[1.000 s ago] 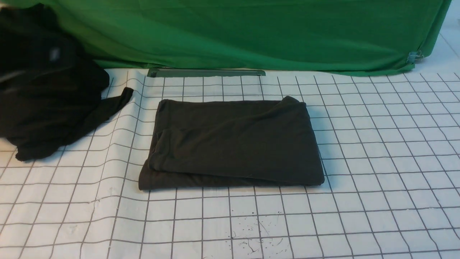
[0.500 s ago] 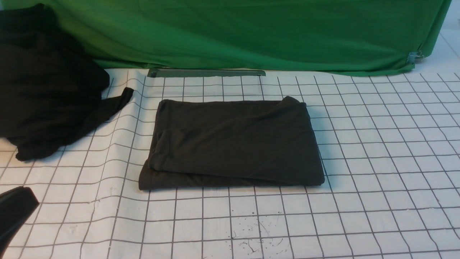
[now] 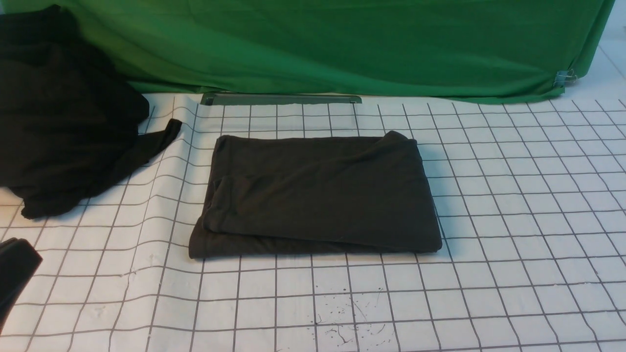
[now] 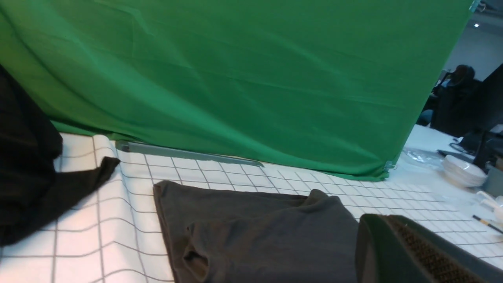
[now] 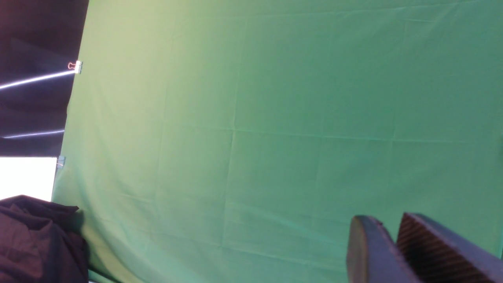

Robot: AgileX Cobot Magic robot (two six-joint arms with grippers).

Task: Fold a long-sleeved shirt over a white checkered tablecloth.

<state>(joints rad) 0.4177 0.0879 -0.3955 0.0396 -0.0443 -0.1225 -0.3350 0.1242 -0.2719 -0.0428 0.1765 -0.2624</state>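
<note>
The long-sleeved shirt (image 3: 318,195) lies folded into a flat dark charcoal rectangle in the middle of the white checkered tablecloth (image 3: 513,220); no logo or neck label shows. My left gripper (image 3: 17,259) pokes in at the lower left edge of the front view, well clear of the shirt. In the left wrist view the shirt (image 4: 255,232) lies just beyond the left gripper (image 4: 373,222), whose fingers are pressed together and hold nothing. The right gripper (image 5: 389,222) shows only in its wrist view, raised toward the green fabric, with a narrow gap between its empty fingers.
A blacker, bulkier heap of cloth (image 3: 58,122) sits at the back left, one flap reaching onto the grid. Green fabric (image 3: 342,44) hangs across the back, with a grey bar (image 3: 281,99) at its foot. White plates (image 4: 463,171) stand off to the far right.
A second ago a blurred arm part passed over the black heap. The left gripper then appeared at the lower left and has since slid slightly further left. The shirt has not moved.
</note>
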